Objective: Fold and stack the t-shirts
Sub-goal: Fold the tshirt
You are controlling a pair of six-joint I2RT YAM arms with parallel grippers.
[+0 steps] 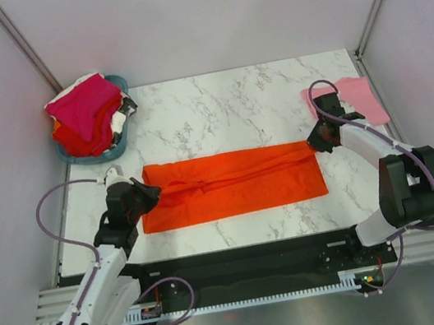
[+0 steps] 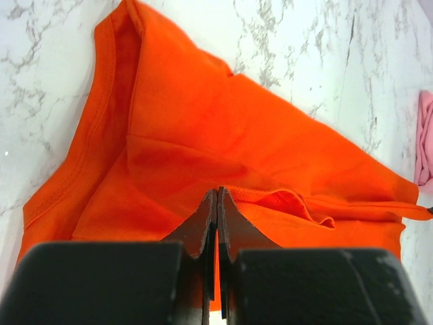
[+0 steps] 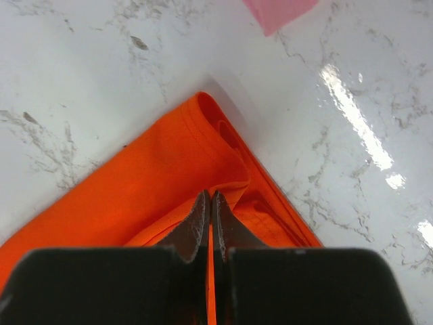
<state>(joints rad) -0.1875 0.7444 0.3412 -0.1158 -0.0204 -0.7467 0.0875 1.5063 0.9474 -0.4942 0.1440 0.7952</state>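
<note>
Clamped on a raised fold of cloth, the left pincer [image 2: 216,193] fills the foreground of its own wrist view, its dark fingers pressed together with a sliver of orange between them. The right wrist view shows the same at the other end: the right pincer [image 3: 208,196] is closed on a rolled corner of the orange-red t-shirt [image 3: 135,196]. Only the overhead camera takes in the whole garment [image 1: 233,183], stretched as a long band across the middle of the marble bench [image 1: 216,104], with the left pincer [image 1: 151,194] at its left end and the right pincer [image 1: 314,144] at its far right corner. That view also shows a teal basket [image 1: 108,156] at the far left corner of the bench holding a heap of shirts [image 1: 84,105], magenta on top, red and white beneath. A pink t-shirt [image 1: 360,97] lies flat at the far right edge of the bench; the wrist cameras catch only slivers of it [image 2: 425,145] [image 3: 281,12].
</note>
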